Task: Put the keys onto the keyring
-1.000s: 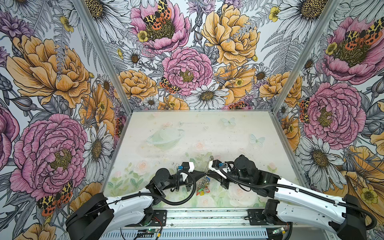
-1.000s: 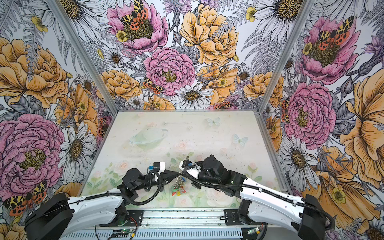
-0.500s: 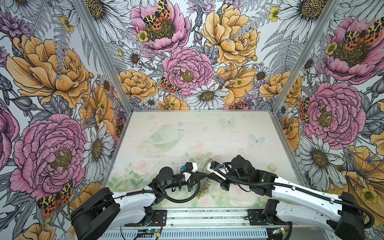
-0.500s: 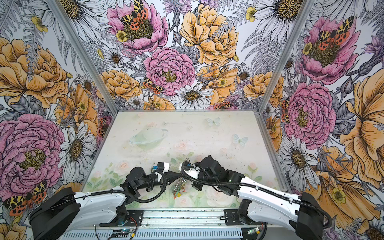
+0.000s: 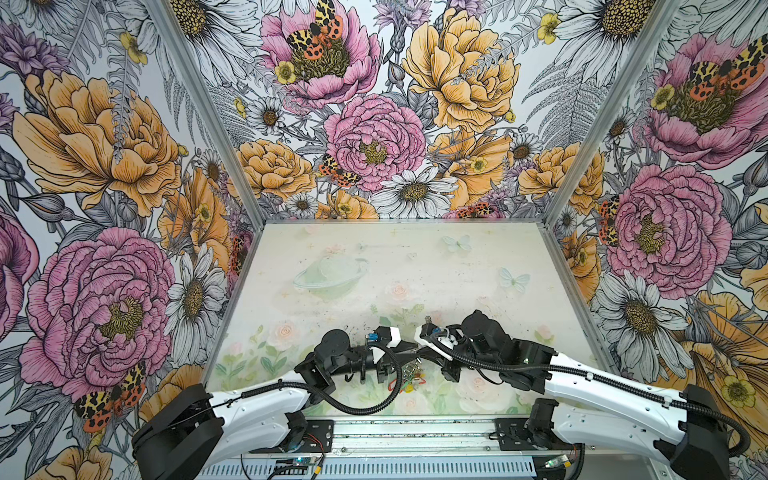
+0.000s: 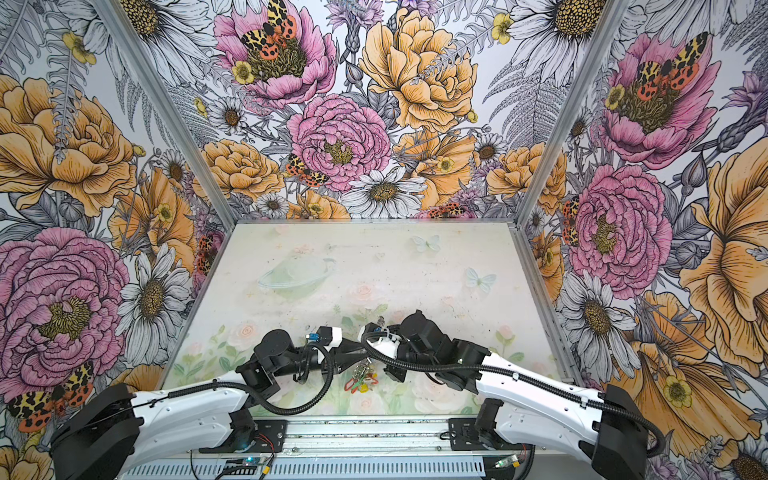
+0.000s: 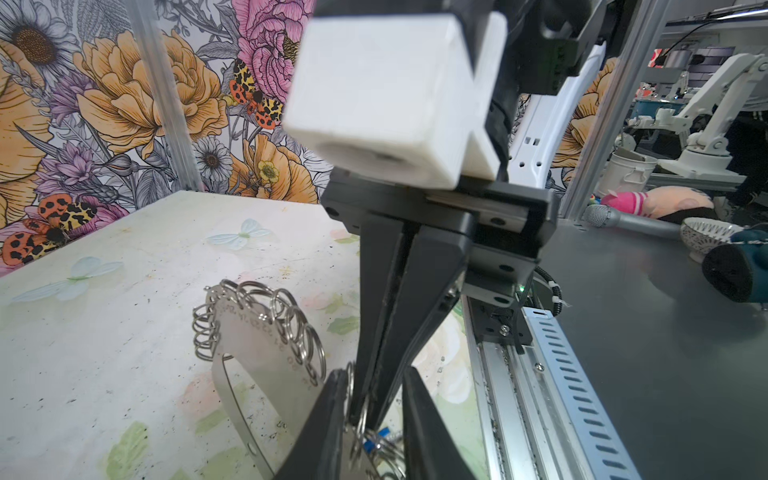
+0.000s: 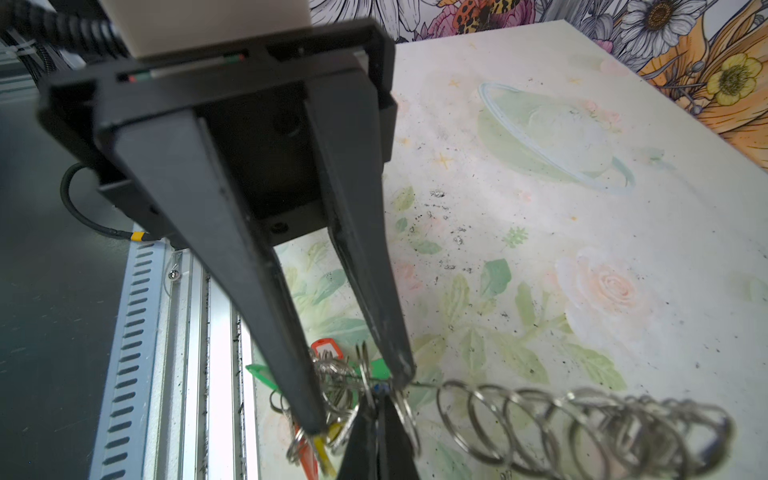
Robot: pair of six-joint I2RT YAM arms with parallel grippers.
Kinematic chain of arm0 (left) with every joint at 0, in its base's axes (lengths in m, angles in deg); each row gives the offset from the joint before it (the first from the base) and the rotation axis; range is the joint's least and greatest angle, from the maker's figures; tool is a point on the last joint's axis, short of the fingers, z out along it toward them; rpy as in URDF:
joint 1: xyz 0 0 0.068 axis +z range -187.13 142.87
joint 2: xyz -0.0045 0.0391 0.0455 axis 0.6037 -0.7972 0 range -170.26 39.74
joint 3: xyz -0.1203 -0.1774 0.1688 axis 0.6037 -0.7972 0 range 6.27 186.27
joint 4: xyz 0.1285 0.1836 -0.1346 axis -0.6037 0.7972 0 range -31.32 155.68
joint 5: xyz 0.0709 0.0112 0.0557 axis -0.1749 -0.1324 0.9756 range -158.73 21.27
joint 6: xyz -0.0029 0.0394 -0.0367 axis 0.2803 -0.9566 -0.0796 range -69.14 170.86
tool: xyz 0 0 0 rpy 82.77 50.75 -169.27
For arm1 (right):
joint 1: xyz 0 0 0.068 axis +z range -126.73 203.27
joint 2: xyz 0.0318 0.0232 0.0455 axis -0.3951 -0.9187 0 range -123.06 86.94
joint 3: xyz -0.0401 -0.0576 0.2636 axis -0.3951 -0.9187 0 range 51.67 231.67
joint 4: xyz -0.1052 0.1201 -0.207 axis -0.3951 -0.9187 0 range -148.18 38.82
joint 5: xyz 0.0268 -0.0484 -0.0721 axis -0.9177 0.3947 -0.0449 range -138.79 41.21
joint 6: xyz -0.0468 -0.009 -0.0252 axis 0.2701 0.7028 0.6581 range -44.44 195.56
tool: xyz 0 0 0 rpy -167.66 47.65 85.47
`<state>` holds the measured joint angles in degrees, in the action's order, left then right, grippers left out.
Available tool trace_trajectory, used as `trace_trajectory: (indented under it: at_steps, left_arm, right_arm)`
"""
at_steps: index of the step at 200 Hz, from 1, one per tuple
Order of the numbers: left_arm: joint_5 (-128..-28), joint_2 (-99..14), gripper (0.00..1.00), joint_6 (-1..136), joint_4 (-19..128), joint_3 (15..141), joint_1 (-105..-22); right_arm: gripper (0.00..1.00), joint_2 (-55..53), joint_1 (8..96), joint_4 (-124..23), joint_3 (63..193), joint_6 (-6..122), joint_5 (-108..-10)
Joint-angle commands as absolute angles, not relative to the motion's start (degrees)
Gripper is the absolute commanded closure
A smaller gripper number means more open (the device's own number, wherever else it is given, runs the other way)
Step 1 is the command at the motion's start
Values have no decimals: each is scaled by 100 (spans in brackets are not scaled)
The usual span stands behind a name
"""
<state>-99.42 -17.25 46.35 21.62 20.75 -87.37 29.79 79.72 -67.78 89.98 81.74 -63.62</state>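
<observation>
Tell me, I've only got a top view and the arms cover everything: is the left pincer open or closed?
Observer: Open. In the right wrist view the left pincer has its fingertips apart.
Operator: And the right one?
Observer: Shut. In the left wrist view the right pincer is closed, its tip down between the left pincer's fingers.
Operator: How's the keyring sitting?
Observer: Tipped up on edge, not flat on the table; the left wrist view shows the keyring with wire rings fanned along its rim.
</observation>
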Motion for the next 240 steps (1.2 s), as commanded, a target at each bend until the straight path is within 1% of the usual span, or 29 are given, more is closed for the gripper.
trace_trajectory:
  at_steps: [1,15,35,62,91,124,144,166,200,211,240]
  left_arm:
    - [-9647,-1345,70,3974,3444,2282,-8786]
    - [-9505,-1257,71,3785,3794,2330,-8807]
    - [-9466,-1319,72,3699,3830,2354,-8828]
    - [-9485,-1456,77,3627,3888,2468,-8829]
    - [-9527,-1476,86,3643,3892,2508,-8829]
    - [-9513,-1465,86,3717,3821,2488,-8827]
    - [-9483,-1493,91,3740,3824,2491,-8829]
    - [-9378,-1519,100,3837,3694,2482,-8828]
    - [-9370,-1528,100,4096,3281,2394,-8803]
    - [-9362,-1520,100,4139,3192,2369,-8786]
    - [-9373,-1392,100,4307,2899,2233,-8693]
  right_arm:
    - [100,2870,8036,-7056,9533,8373,-6243]
    - [100,2809,8058,-7278,9675,8415,-6238]
    - [100,2707,8109,-7510,9866,8489,-6259]
    - [100,2622,8160,-7622,9975,8566,-6218]
    - [100,2549,8171,-7611,10008,8564,-6261]
    - [100,2446,8188,-7606,10032,8576,-6275]
    - [100,2440,8185,-7598,10063,8576,-6248]
    - [100,2449,8181,-7598,10047,8583,-6153]
    - [100,2497,8168,-7589,9925,8545,-5975]
    - [95,2515,8167,-7579,9875,8526,-5937]
    - [87,2550,8173,-7544,9761,8480,-5812]
